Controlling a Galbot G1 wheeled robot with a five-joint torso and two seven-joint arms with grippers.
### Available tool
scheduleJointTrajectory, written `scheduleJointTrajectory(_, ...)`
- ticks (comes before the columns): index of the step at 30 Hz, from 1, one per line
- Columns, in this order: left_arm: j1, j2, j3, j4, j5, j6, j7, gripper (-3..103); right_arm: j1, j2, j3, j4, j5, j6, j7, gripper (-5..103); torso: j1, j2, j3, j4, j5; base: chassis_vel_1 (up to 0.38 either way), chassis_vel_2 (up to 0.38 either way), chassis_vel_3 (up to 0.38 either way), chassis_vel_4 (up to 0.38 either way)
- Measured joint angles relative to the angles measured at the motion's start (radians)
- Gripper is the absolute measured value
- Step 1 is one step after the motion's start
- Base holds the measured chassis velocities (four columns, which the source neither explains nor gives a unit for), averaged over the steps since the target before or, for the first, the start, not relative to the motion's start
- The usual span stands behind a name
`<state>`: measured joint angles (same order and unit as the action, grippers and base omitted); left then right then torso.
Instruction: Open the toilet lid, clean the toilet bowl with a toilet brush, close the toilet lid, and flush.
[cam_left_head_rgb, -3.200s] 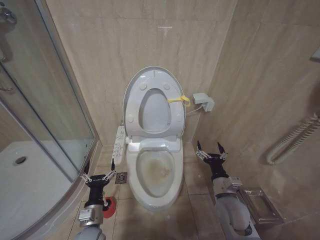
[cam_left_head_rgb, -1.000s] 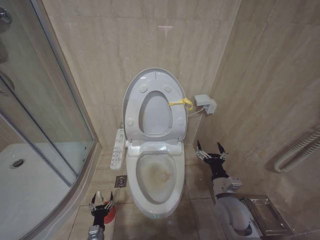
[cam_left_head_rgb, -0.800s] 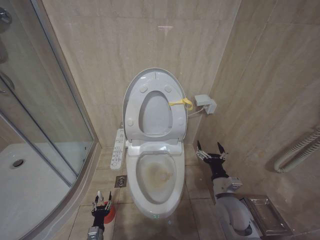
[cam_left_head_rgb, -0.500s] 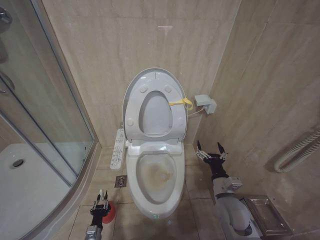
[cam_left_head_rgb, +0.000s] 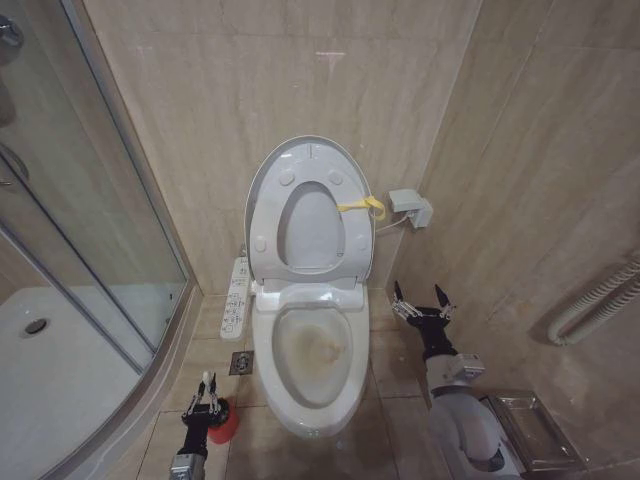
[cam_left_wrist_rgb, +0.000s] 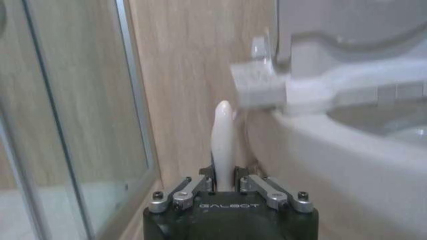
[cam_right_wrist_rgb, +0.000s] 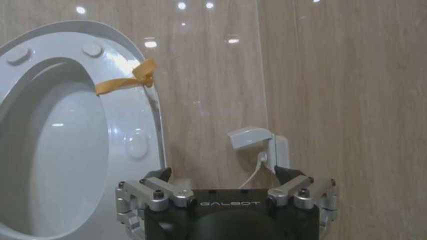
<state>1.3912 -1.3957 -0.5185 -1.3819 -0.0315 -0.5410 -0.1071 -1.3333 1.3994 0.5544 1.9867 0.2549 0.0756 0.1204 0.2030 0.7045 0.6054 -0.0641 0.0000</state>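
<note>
The left gripper (cam_left_head_rgb: 207, 398) sits low in the lower left of the head view, on the floor tiles beside the toilet, with its fingers drawn in tight around the slim white handle of the toilet brush (cam_left_wrist_rgb: 222, 145); in the left wrist view the handle stands upright between the closed-in finger links, its rounded tip above them. Just beside that gripper in the head view is the brush's red holder (cam_left_head_rgb: 224, 426), and the brush head seems to be seated in it, though the gripper hides the joint. The right gripper (cam_left_head_rgb: 421, 303) hangs at the right of the frame, near the tiled side wall, its two fingers spread wide and holding nothing. The toilet lid (cam_left_head_rgb: 308, 148) stands raised against the back wall at the centre of the frame, with the ring seat (cam_left_head_rgb: 350, 235) up against it and a yellow strap (cam_left_head_rgb: 361, 205) tied at its right edge. Below them the toilet bowl (cam_left_head_rgb: 262, 345) lies open, yellowish-brown staining inside. A long white button panel (cam_left_head_rgb: 238, 297) runs along the bowl's left side. A glass shower enclosure (cam_left_head_rgb: 90, 250) fills the left of the frame.
</note>
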Motion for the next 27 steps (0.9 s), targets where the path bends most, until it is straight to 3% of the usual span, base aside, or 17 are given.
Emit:
scheduleJointTrajectory(9, 0.148, 0.012, -0.036, -0.238, 0.056, -0.018, -0.040, 18, 0.000, 0.000, 0.000, 0.000, 0.000, 0.000, 0.000, 100, 0.000, 0.000, 0.000, 0.0003, 0.0000, 0.000, 0.000, 0.000, 0.000)
scheduleJointTrajectory(12, 0.190, 0.017, -0.015, -0.390, 0.054, 0.018, -0.053, 18, 0.000, 0.000, 0.000, 0.000, 0.000, 0.000, 0.000, 100, 0.000, 0.000, 0.000, 0.0000, 0.0000, 0.000, 0.000, 0.000, 0.000)
scheduleJointTrajectory(16, 0.206, 0.022, 0.008, -0.482, 0.050, 0.047, -0.055, 18, 0.000, 0.000, 0.000, 0.000, 0.000, 0.000, 0.000, 100, 0.000, 0.000, 0.000, -0.0001, 0.0000, 0.000, 0.000, 0.000, 0.000)
scheduleJointTrajectory(20, 0.209, 0.044, 0.078, -0.644, 0.040, 0.122, -0.052, 18, 0.000, 0.000, 0.000, 0.000, 0.000, 0.000, 0.000, 100, 0.000, 0.000, 0.000, 0.0000, 0.0002, 0.000, 0.000, 0.000, 0.000)
scheduleJointTrajectory(27, 0.160, 0.067, 0.157, -0.719, -0.012, 0.205, -0.043, 18, 0.000, 0.000, 0.000, 0.000, 0.000, 0.000, 0.000, 100, 0.000, 0.000, 0.000, 0.0001, 0.0003, 0.000, 0.000, 0.000, 0.000)
